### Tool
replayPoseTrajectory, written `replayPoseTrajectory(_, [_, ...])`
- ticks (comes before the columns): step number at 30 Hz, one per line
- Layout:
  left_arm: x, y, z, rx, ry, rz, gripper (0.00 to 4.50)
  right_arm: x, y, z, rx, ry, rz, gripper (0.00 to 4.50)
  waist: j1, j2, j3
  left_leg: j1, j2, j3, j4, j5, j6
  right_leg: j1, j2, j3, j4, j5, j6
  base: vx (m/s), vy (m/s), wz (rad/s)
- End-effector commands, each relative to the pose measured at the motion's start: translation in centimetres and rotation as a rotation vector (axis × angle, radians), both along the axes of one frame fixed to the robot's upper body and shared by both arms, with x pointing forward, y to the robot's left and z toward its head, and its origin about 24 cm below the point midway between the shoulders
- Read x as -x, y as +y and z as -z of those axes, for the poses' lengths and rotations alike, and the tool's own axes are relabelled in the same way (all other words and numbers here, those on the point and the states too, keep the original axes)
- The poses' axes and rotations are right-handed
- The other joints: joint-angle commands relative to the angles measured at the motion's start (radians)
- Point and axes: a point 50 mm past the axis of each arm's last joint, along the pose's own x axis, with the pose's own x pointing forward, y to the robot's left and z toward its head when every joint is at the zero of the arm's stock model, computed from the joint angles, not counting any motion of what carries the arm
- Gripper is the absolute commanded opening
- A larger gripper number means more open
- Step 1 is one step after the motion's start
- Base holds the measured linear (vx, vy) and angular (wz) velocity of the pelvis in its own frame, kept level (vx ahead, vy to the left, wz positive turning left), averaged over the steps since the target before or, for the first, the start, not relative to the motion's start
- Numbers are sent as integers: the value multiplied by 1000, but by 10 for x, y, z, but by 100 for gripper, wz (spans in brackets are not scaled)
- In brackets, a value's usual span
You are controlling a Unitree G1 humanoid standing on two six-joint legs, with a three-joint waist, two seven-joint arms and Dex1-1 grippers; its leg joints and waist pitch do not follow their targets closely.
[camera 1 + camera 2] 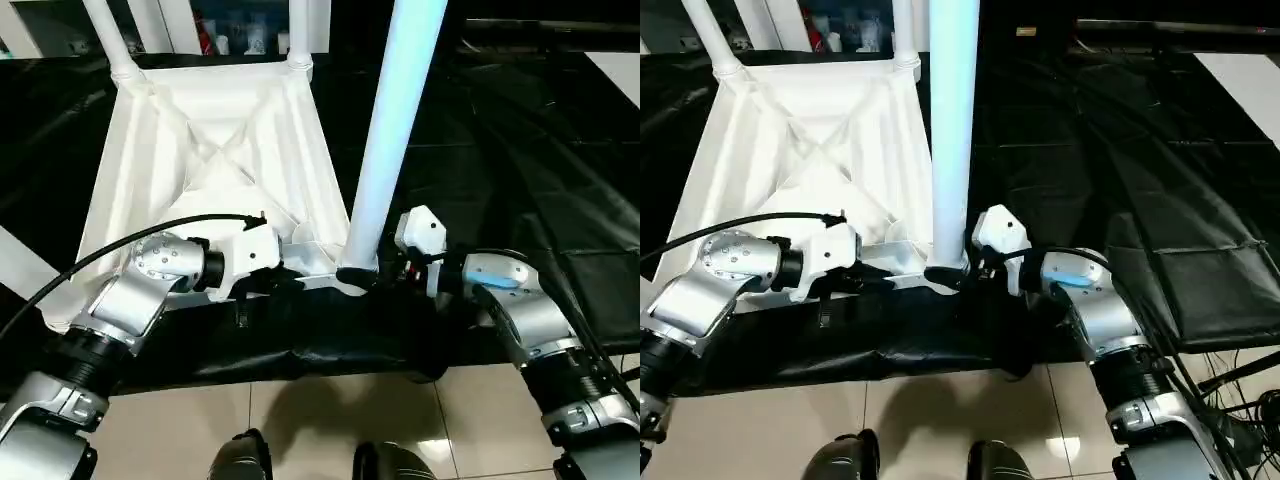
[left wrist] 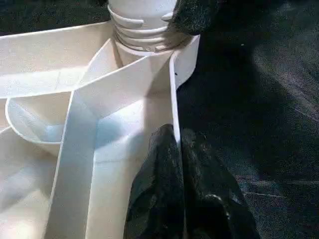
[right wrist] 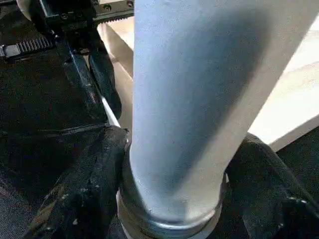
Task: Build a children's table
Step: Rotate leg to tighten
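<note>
The upturned white ribbed plastic tabletop [image 1: 215, 150] lies on the black-draped worktop [image 1: 520, 160]. The left tool [image 2: 174, 149] pinches its near rim; the right tool [image 3: 174, 164] clasps the long white tubular leg [image 1: 385, 150] standing in the near corner socket. Seating this leg seems the step; next, twisting or pressing home.

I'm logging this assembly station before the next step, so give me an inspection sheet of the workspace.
Surface: black sheet over the work area, tiled floor at the near edge.
Job's things: tabletop upside down, ribs showing; leg upright in near corner socket; two legs in far sockets.
Clutter: nothing seen.
Grippers: left gripper shut on the tabletop's near rim; right gripper has fingers either side of the leg's base.
Cables: black cable over left forearm.
Surroundings: shelf with small items behind.
</note>
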Motion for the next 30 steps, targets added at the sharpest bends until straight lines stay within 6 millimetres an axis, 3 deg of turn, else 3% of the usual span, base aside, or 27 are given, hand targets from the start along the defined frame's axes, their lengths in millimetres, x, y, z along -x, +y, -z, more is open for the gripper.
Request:
replayPoseTrajectory(1, [3, -4, 4, 13, 4, 27, 0, -2, 0, 0, 16, -13, 2, 278, -2, 2, -88, 22, 37, -6, -54, -154, 81, 59, -76, 54, -81, -72, -258, 0, 0, 0])
replayPoseTrajectory(4, [3, -3, 5, 10, 6, 24, 0, -2, 1, 2, 20, -12, -3, 254, -4, 1, -87, 21, 37, -7, -56, -159, 78, 59, -76, 53, -82, -86, -256, 0, 0, 0])
replayPoseTrajectory(9, [2, -2, 7, 9, 6, 0, 0, -2, 1, 6, 29, 0, -4, 251, -4, 0, -87, 21, 37, -7, -55, -159, 79, 59, -76, 54, -83, -90, -254, 0, 0, 0])
replayPoseTrajectory(13, [-7, -4, 12, 3, -3, -106, 0, -6, -1, 18, 25, 41, 145, 251, -7, -1, -80, 22, 37, -5, -59, -173, 70, 53, -75, 55, -88, -127, -249, 0, 0, 0])
replayPoseTrajectory(19, [-13, -13, 16, 6, 16, -183, 0, -9, 0, 29, -7, 79, 292, 251, -8, -3, -69, 32, 36, -13, -70, -287, 18, 45, -85, 57, -116, -402, -175, 0, 0, 0])
replayPoseTrajectory(20, [-18, -26, 20, 6, 30, -225, 0, -9, 8, 36, -43, 104, 408, 251, -11, -4, -65, 31, 35, -13, -73, -290, 16, 43, -82, 59, -118, -410, -167, 0, 0, 0])
replayPoseTrajectory(21, [-18, -26, 20, 6, 30, -225, 0, -9, 8, 36, -43, 104, 408, 251, -9, -2, -64, 36, 35, -13, -75, -304, 9, 38, -83, 59, -121, -433, -161, 0, 0, 0])
replayPoseTrajectory(23, [-21, -35, 21, 11, 38, -252, 0, -10, 14, 38, -61, 111, 469, 250, -8, -2, -65, 37, 35, -15, -78, -303, 3, 41, -85, 58, -125, -449, -152, 0, 0, 0])
replayPoseTrajectory(25, [-31, -58, 22, 45, 59, -353, 0, -17, 30, 41, -125, 161, 711, 249, -11, 3, -66, 41, 35, -14, -83, -292, -4, 37, -83, 58, -126, -420, -155, 0, 0, 0])
replayPoseTrajectory(30, [-36, -73, 23, 64, 72, -382, 0, -19, 44, 42, -155, 201, 804, 249, -11, 4, -67, 39, 34, -17, -88, -300, 0, 39, -83, 58, -128, -362, -151, 0, 0, 0])
